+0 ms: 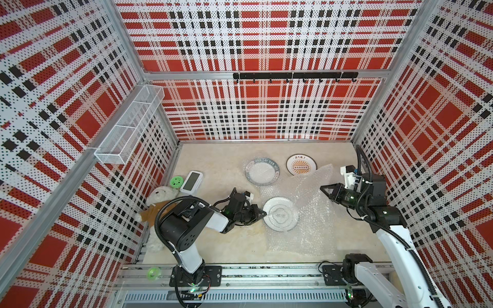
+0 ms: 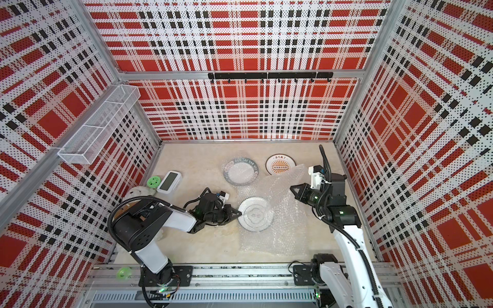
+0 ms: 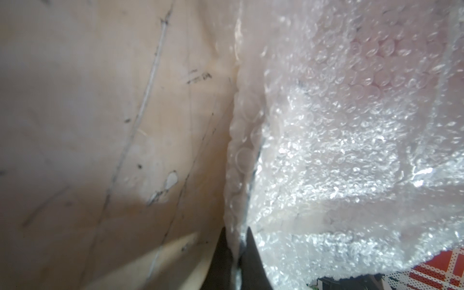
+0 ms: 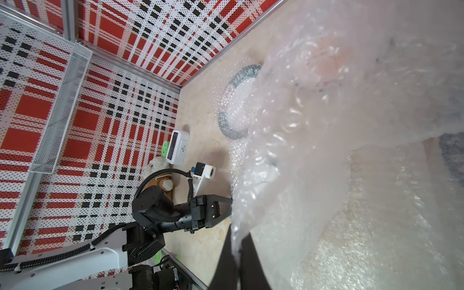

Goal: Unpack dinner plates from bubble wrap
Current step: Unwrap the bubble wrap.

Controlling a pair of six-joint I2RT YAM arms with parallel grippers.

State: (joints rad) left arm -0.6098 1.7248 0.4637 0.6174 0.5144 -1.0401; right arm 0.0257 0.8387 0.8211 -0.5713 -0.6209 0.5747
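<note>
The banded plate's [image 1: 262, 160] centre is masked by wrap [image 1: 261, 174], the orange plate's [image 1: 301, 165] near rim is covered by a larger sheet [image 1: 312, 210], the bear [image 1: 157, 197] is half hidden by the left arm [image 1: 186, 226], and whether the near plate [image 1: 280, 214] is covered by that sheet cannot be told.

I'm getting bright, even light in both top views | walls [image 1: 66, 112] are bowing toward frame edges | bubble wrap [image 3: 351, 155] is glaring and blurring close-up in both wrist views | shadow is darkening table [image 3: 62, 226], lower left, left wrist view
</note>
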